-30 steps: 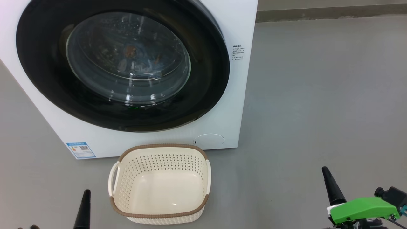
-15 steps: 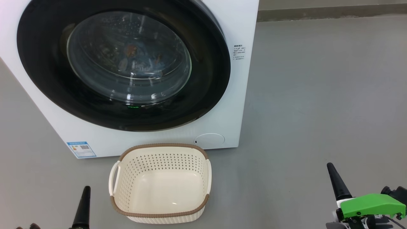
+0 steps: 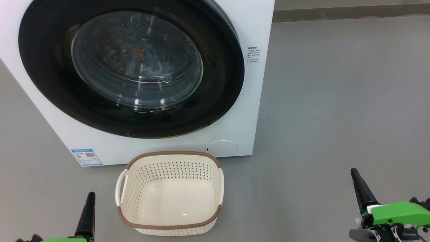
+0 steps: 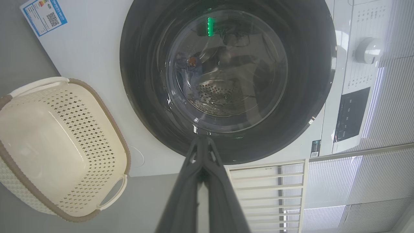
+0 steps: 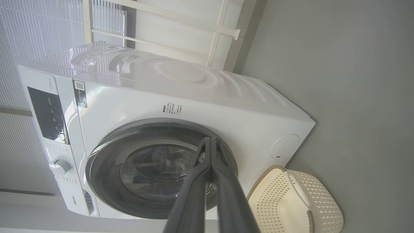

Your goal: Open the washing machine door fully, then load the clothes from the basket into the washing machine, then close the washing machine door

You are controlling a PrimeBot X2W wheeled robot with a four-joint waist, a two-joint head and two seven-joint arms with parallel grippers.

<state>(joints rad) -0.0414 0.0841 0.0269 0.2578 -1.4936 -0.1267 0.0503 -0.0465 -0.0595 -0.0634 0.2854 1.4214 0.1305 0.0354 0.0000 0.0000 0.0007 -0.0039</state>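
The washing machine (image 3: 255,101) stands white and boxy ahead of me, its door (image 3: 43,67) closed flat against the front. Through the glass I see the clothes (image 3: 147,64), blue fabric with orange-brown spots, lying in the drum. The cream basket (image 3: 168,171) sits on the floor just before the machine, and its bare bottom shows. My left gripper (image 3: 90,198) is shut at the lower left, beside the basket. My right gripper (image 3: 354,173) is shut at the lower right, well apart from it. The left wrist view shows the left gripper (image 4: 202,142) pointing at the door (image 4: 145,81).
Grey floor (image 3: 336,101) stretches to the right of the machine. A blue sticker (image 3: 86,157) and a round flap (image 3: 221,148) sit low on its front. The control panel and dial (image 5: 59,166) are on the machine's top strip. A white rail (image 4: 268,168) stands behind.
My right gripper has drifted to the right and a little further up the head view. The left fingertip has risen slightly. Door, clothes and basket have not moved.
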